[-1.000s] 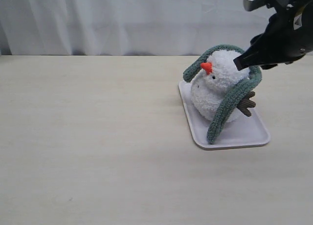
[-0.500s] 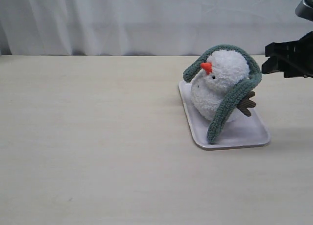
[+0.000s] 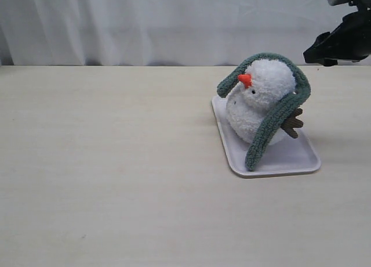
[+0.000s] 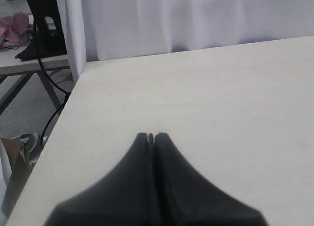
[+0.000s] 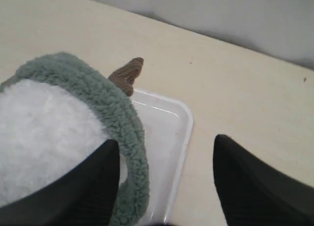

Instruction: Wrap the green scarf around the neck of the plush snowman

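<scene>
Item: plush snowman (image 3: 261,98), sitting on a white tray (image 3: 293,159), at 3 o'clock from the centre of the table (image 3: 116,162). We log the green scarf (image 3: 273,123) draped over its head, the ends hanging down either side. Right gripper (image 5: 164,147), at 2 o'clock from the snowman: fingers spread, empty. Left gripper (image 4: 151,136): fingers pressed together, empty.

Soft, even light is brightly filling the scene; the plush snowman (image 3: 262,98) is casting a faint shadow on the tray (image 3: 295,157). At two o'clock in the exterior view the right arm (image 3: 343,42) is showing near-black. Close to their cameras, the left gripper (image 4: 151,135) and right gripper (image 5: 167,140) are blurring into dark shapes.
</scene>
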`<state>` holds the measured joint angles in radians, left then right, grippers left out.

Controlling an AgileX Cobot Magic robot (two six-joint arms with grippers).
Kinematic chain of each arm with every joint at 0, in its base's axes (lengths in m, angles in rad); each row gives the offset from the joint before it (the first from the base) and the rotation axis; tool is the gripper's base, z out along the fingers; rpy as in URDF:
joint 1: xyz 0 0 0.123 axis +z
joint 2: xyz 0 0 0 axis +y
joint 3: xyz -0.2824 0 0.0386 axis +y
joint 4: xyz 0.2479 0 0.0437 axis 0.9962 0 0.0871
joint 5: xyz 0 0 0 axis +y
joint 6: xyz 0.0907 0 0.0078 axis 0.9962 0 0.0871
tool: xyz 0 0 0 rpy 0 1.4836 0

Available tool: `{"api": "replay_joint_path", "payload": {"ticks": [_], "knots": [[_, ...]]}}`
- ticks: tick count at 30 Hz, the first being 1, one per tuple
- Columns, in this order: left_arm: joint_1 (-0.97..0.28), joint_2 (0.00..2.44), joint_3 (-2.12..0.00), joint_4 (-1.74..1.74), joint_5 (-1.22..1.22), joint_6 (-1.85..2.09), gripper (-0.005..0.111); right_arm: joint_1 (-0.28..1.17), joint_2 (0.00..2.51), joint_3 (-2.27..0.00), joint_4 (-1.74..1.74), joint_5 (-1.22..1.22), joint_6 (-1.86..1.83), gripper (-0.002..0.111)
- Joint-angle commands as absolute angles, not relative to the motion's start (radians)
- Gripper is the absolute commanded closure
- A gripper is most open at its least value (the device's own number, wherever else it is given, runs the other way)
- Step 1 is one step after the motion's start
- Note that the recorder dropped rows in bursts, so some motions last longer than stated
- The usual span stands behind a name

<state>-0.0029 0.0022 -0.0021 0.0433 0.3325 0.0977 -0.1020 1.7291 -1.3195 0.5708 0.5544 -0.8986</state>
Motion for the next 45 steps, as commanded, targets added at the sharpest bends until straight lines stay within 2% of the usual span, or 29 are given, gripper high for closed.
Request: {"api": "replay_joint_path", "payload": {"ticks": [1,12,19,26,37,39,43,45], "knots": [[-0.001,0.000,0.000,0.041,0.323,0.095,0.107,-0.090,1.739,-1.325,0.571,0.566,-1.058,0.054],[-0.001,0.000,0.000,0.041,0.323,0.095,0.107,-0.069,1.796,-1.325,0.552,0.587,-1.208,0.054],[-0.001,0.000,0.000,0.041,0.323,0.095,0.107,-0.020,1.822,-1.325,0.469,0.456,-1.154,0.055],[-0.001,0.000,0.000,0.041,0.323,0.095,0.107,-0.020,1.826,-1.325,0.286,0.450,-1.113,0.062],[-0.001,0.000,0.000,0.041,0.323,0.095,0.107,-0.020,1.826,-1.325,0.437,0.446,-1.237,0.070],[-0.001,0.000,0.000,0.041,0.323,0.095,0.107,-0.020,1.826,-1.325,0.460,0.444,-1.255,0.076],[-0.001,0.000,0.000,0.041,0.323,0.095,0.107,-0.020,1.826,-1.325,0.467,0.444,-1.287,0.098],[-0.001,0.000,0.000,0.041,0.323,0.095,0.107,-0.020,1.826,-1.325,0.467,0.439,-1.297,0.104]]}}
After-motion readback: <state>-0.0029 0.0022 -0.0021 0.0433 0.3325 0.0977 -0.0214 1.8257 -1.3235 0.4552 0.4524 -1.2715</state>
